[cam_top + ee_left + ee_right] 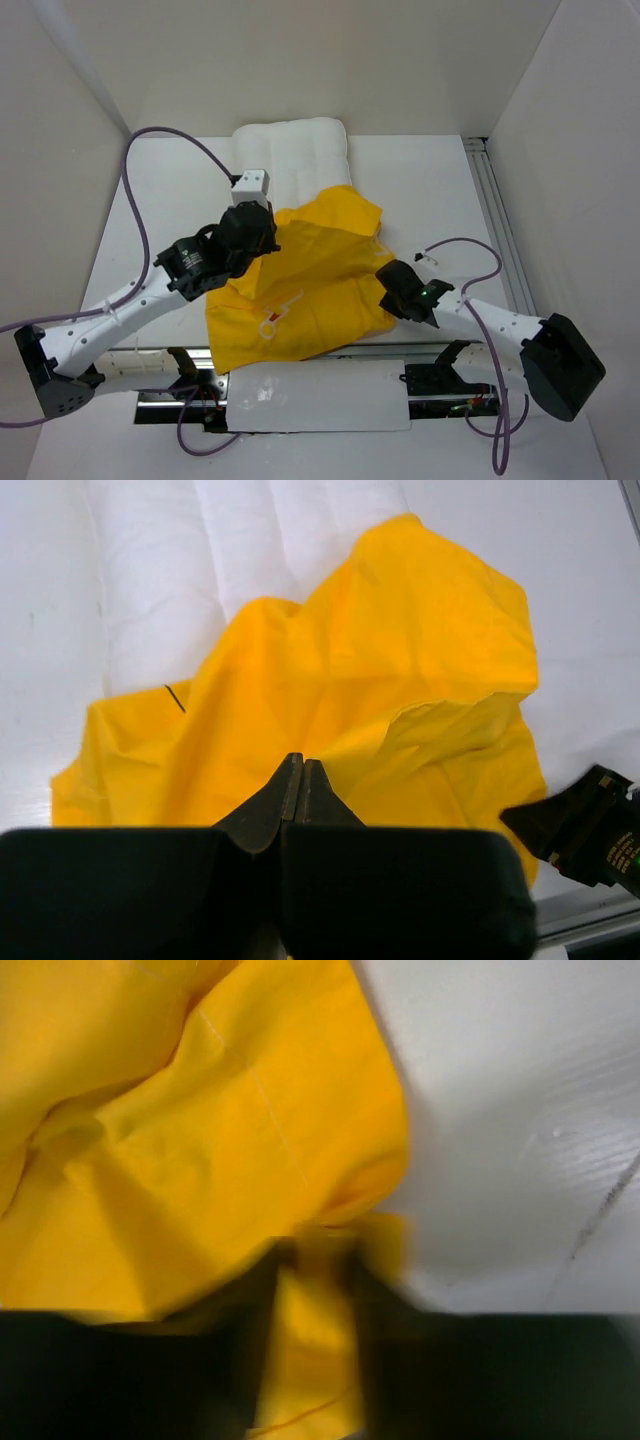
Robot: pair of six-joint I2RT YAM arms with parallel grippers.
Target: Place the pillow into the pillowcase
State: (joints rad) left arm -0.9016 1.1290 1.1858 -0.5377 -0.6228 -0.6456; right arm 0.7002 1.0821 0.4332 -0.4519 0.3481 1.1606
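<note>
The white quilted pillow (pixel 292 150) lies at the back of the table, and its near part is covered by the crumpled yellow pillowcase (pixel 300 285). My left gripper (pixel 262 236) is over the case's far left edge. In the left wrist view its jaws (pixel 300 762) are shut on the pillowcase's edge, holding it up, with the pillow (pixel 250 560) beyond. My right gripper (pixel 392 285) is at the case's right edge. The blurred right wrist view shows it (pixel 322 1252) closing on a fold of the pillowcase (pixel 200 1130).
A white sheet (pixel 315 395) lies along the near edge between the arm bases. An aluminium rail (pixel 498 220) runs down the table's right side. White walls close in the left, back and right. Purple cables (pixel 140 190) loop off both arms.
</note>
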